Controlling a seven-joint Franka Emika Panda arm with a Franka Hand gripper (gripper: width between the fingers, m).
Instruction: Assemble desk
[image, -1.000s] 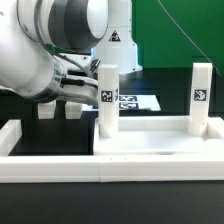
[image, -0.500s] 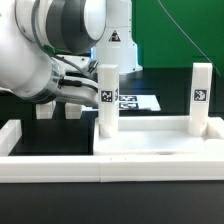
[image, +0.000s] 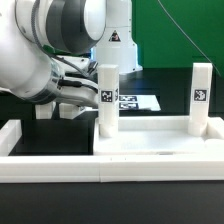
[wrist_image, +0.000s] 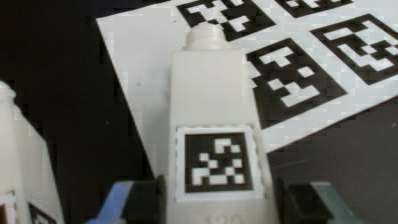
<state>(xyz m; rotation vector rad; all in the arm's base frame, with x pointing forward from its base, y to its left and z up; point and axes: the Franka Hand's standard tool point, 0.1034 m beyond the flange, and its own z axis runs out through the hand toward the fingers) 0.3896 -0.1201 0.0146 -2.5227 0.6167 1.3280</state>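
On the marker board (wrist_image: 151, 68), beyond the tabletop (image: 150, 148) and its two upright legs (image: 107, 100), a loose leg (wrist_image: 217, 120) lying flat, tag facing up. Gripper (wrist_image: 219, 200) straddling it, jaws closed on its sides. Best closed squarely across the tagged end, centred, clear of the neighbouring leg (wrist_image: 18, 150) lying just beside.

Reading no words or brands, just the number 120 on the leg in the wrist view. Seeing coded black-and-white tags: on the leg (image: 107, 100) at the exterior view's left end of the tabletop (image: 150, 147), on the other leg (image: 200, 98) at its right end, and on the marker board (image: 143, 102) behind it. Spotting a black triangle sign (image: 116, 37) on the robot base (image: 128, 52) beyond the tabletop.
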